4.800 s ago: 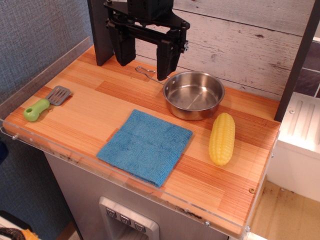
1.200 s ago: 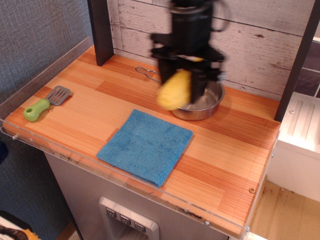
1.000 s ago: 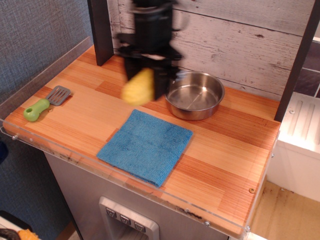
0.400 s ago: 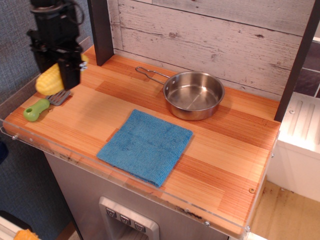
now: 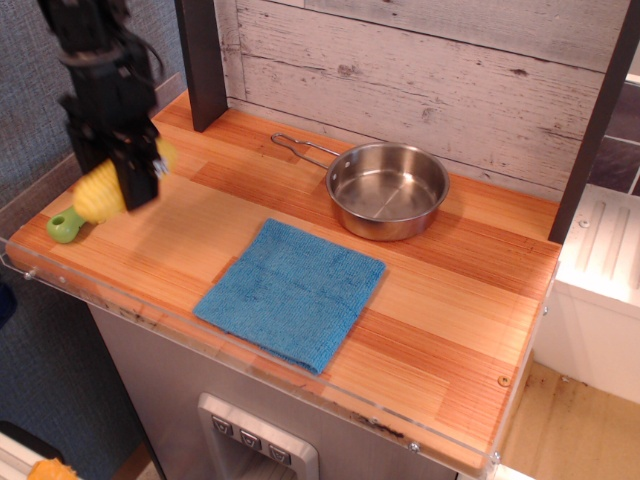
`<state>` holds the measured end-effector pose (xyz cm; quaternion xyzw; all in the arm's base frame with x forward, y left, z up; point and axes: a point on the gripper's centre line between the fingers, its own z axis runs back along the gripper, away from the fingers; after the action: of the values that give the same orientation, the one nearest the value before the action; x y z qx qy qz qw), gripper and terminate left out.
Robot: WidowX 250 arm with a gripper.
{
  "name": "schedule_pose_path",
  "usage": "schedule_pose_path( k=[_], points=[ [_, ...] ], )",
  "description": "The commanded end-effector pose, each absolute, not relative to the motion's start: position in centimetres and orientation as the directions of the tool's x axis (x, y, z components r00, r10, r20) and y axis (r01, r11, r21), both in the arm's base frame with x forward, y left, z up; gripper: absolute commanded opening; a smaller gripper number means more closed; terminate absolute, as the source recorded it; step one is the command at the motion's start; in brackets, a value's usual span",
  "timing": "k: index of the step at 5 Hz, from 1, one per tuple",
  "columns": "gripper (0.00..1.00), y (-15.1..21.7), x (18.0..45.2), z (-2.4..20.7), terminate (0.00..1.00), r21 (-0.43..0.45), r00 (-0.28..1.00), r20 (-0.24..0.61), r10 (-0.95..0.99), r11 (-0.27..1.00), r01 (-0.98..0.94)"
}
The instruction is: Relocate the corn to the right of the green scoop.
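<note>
**Corn held over the scoop, ready to set down**

The gripper (image 5: pixel 118 172) is clamped on the corn (image 5: pixel 103 190), holding it above the far-left part of the wooden counter (image 5: pixel 460 300). It hides most of the green scoop (image 5: pixel 66 226); only the handle end shows, at the left edge. To do this well, I judge the corn should shift right, clear of the scoop's head, then lower onto bare wood left of the blue cloth (image 5: pixel 292 290) before release, well away from the steel pan (image 5: pixel 388 189)
</note>
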<state>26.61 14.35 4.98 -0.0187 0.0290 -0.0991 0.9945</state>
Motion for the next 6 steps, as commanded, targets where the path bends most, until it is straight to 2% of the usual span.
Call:
schedule_pose_path(
  k=[1,2,4,5,6],
  points=[
    [0.00,12.3,27.4,3.8,0.00,0.005,0.977,-0.096,-0.189,0.982,0.191],
    [0.00,14.1,26.6,2.8,0.00,0.028,0.983,-0.128,-0.130,0.990,0.135],
    [0.00,13.3,27.0,2.4,0.00,0.037,0.975,-0.151,-0.164,0.984,0.172],
    [1.00,12.3,27.6,2.5,0.00,0.037,0.969,-0.157,-0.193,0.979,0.201],
    [1.00,12.0,28.1,3.8,0.00,0.059,0.973,-0.128,-0.190,0.978,0.199]
  ],
)
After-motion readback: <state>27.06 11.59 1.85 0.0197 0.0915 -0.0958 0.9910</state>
